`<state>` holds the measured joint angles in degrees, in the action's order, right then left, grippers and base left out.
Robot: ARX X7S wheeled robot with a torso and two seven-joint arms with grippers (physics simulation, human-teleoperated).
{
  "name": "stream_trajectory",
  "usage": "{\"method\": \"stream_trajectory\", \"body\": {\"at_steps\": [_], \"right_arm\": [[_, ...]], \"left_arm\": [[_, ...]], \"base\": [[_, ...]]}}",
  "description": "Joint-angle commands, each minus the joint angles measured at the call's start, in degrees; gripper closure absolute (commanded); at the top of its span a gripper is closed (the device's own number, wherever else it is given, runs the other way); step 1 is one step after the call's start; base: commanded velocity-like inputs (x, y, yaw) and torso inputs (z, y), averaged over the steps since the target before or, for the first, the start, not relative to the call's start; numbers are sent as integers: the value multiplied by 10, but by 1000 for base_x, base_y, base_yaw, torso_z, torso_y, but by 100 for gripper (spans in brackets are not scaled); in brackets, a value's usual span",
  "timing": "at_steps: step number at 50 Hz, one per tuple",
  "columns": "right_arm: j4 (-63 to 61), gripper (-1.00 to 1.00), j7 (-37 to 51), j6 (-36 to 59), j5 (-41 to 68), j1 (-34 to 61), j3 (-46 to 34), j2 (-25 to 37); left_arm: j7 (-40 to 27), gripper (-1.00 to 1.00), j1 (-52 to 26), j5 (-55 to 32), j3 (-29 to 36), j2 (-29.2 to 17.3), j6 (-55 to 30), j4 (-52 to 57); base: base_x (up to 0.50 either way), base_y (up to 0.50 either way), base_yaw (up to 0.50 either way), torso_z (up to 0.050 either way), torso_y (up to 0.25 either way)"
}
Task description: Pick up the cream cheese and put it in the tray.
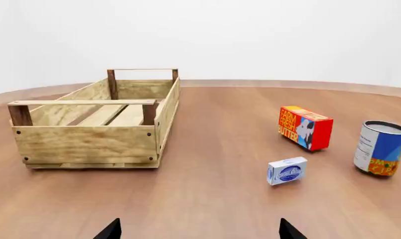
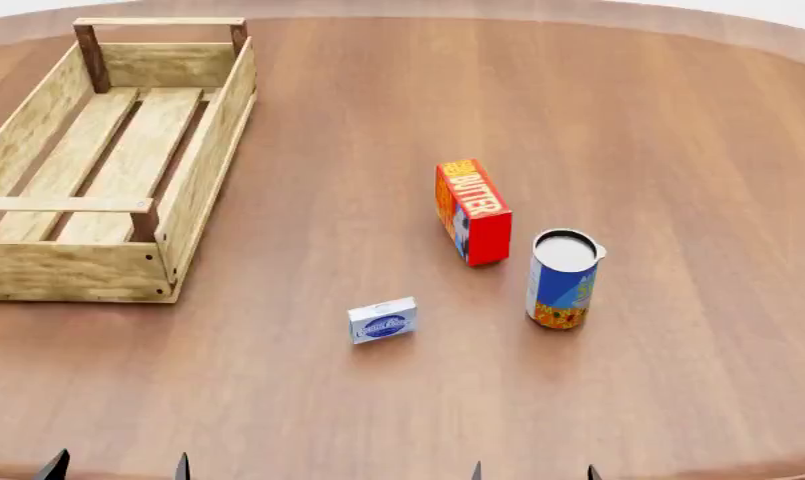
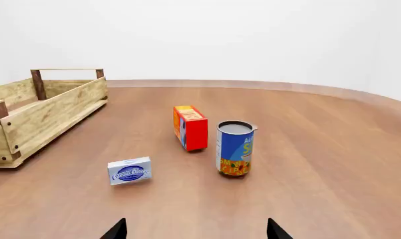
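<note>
Both of my end effectors hang low over the near edge of the wooden surface (image 2: 642, 120), and only their dark fingertips show: my left end effector (image 1: 199, 230) and my right end effector (image 3: 195, 229) each have their fingers spread wide apart, with nothing between them. The cream cheese (image 2: 382, 321) stands on its long edge on the surface, well apart from everything else, its blue oval logo facing me. The tray (image 2: 202, 160) sits at the far left, lengthwise away from me, its slatted bottom bare. Beyond the cream cheese to the right stands the red-orange butter box (image 2: 473, 211), and just beside that the upright blue-and-orange can (image 2: 562, 279).
</note>
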<state>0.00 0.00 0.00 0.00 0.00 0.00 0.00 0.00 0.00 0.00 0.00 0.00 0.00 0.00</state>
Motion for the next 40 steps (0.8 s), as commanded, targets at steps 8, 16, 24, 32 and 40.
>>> {"method": "stream_trajectory", "body": {"at_steps": [8, 16, 24, 32, 40], "right_arm": [[13, -100, 20, -3, 33, 5, -22, 22], [-22, -100, 40, -38, 25, -15, -37, 32], [-98, -100, 78, -146, -30, -72, -55, 44], [-133, -100, 108, -241, -76, -111, -64, 54], [-129, -100, 152, -335, -130, -131, -67, 61]], "left_arm": [[-6, -100, 5, -47, 25, -22, 4, 9], [-36, -100, 30, -30, 36, -28, 76, 40], [-74, -100, 106, 31, 48, -39, 203, 143], [-90, -100, 142, 39, 51, -49, 281, 179], [-108, -100, 164, 47, 54, -60, 385, 175]], "base": [[0, 0, 0, 0, 0], [0, 0, 0, 0, 0], [0, 0, 0, 0, 0], [0, 0, 0, 0, 0], [0, 0, 0, 0, 0]]}}
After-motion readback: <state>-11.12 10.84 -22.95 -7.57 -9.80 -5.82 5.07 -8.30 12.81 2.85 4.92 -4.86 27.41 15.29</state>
